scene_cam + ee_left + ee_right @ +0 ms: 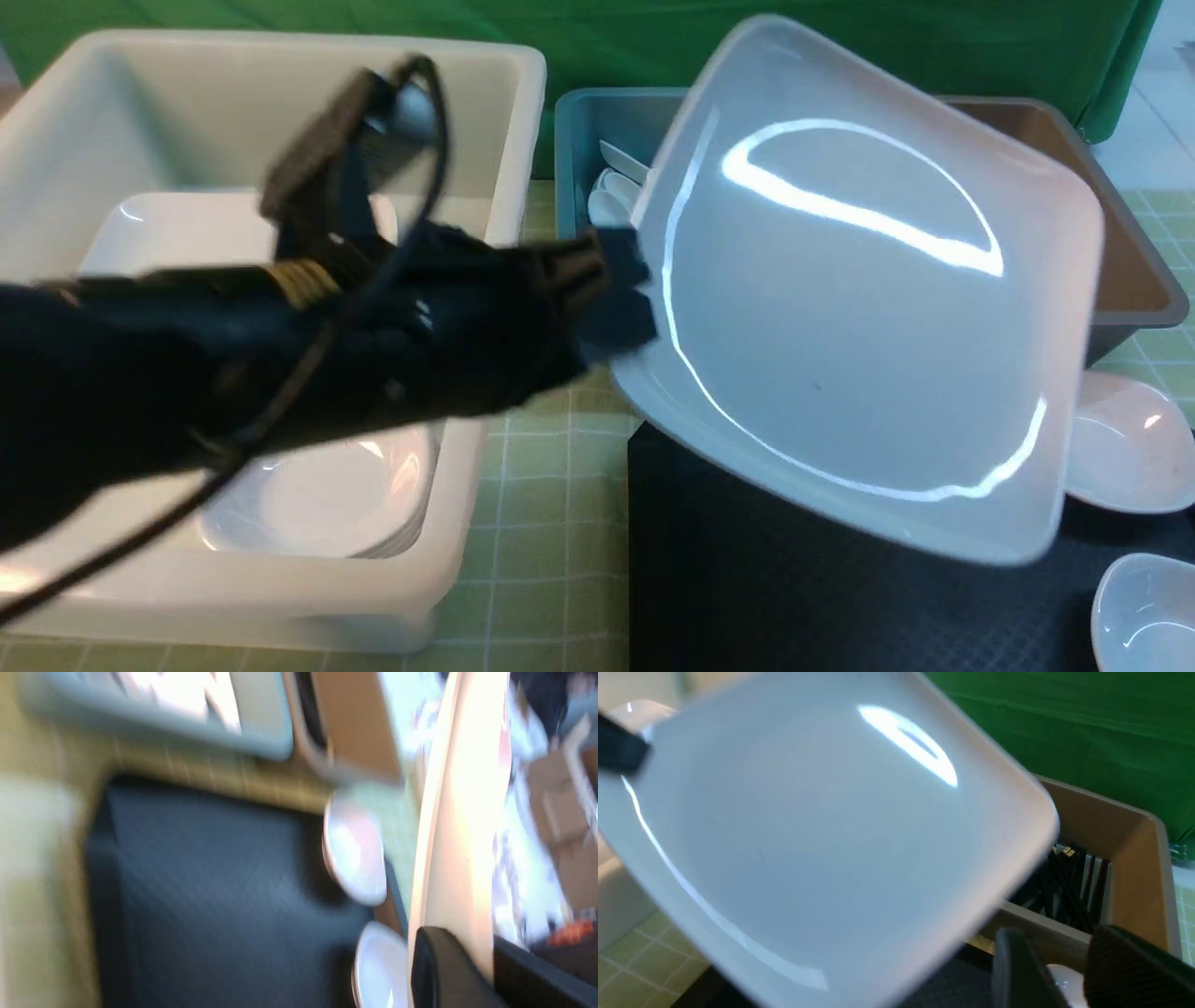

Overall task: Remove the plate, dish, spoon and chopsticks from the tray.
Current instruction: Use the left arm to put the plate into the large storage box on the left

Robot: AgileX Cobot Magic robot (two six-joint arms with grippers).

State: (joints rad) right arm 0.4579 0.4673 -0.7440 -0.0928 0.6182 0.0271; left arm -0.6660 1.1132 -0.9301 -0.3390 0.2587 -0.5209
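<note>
Currently, the left jaws [611, 299] are closed on the edge of the plate [859, 280], which is held tilted, its glossy face visible. The right jaws [1045, 975] are parted, nothing between their tips. Relative to the tray [794, 579]: plate is held above it; two white dishes, one [1130, 443] at its far right part and another [1144, 616] nearer, are seen on it. Beyond it, a teal tub [574, 159] with white spoons and a brown tub [1144, 252] with black chopsticks are placed. Left of it, a white bin [457, 504] with white dishware is seen.
</note>
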